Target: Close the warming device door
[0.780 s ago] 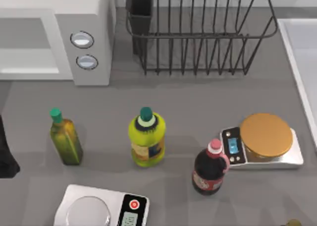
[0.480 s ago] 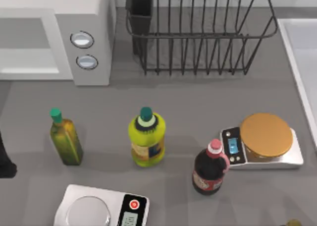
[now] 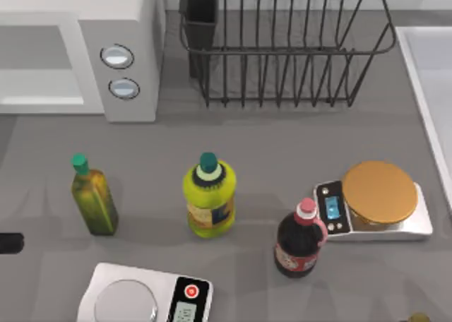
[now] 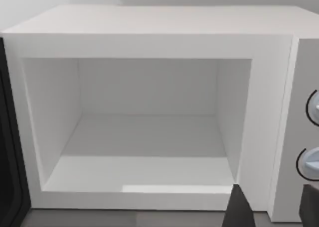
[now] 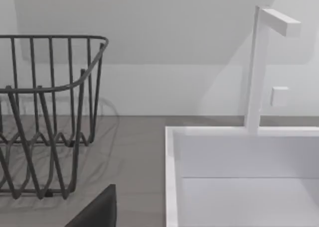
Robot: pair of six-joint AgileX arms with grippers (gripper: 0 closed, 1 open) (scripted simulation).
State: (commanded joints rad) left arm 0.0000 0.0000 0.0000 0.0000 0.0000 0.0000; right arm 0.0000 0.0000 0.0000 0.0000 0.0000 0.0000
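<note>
Grey countertop against a plain white wall. The warming device stands open, cavity exposed, directly ahead of the left gripper, whose jaws are parted and hold nothing. The door shows as a dark edge well off to the jaws' side. Risk: a sweep could strike the olive bottle nearby. Right gripper is parked near the sink.

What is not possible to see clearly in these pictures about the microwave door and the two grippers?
- The door: the left wrist view's edge cuts it to a dark strip beside the open warming device, so its angle stays unknown.
- The left gripper: two dark fingertips in the left wrist view, the rest cut by the edge.
- The right gripper: one dark finger in the right wrist view, so open or shut is unclear.
</note>
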